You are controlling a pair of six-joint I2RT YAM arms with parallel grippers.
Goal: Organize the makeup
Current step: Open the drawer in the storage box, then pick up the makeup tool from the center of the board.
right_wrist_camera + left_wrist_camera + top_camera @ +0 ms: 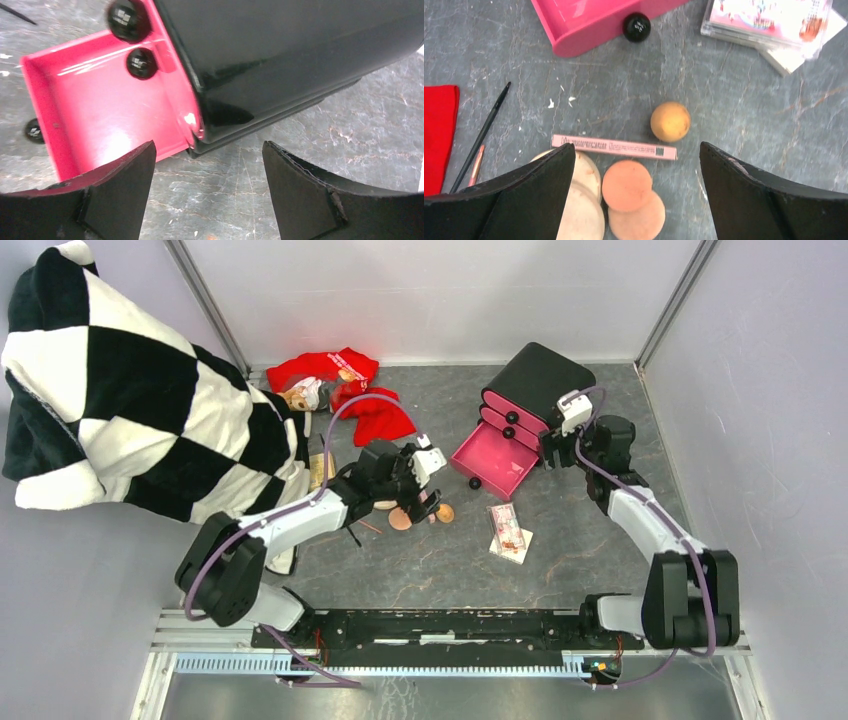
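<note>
The left gripper hangs wide open over the puffs and pink stick, with the pencils just left and the packet on its card to the right. Farther back, the right gripper gapes wide at the box corner, beside the open drawer

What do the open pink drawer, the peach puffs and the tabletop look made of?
pink drawer: likely hard glossy plastic, sharp glare patches.
peach puffs: probably soft matte sponge or foam, no shine.
tabletop: grey marble-pattern surface with pale veins, low sheen; stone or printed laminate, can't tell.
</note>
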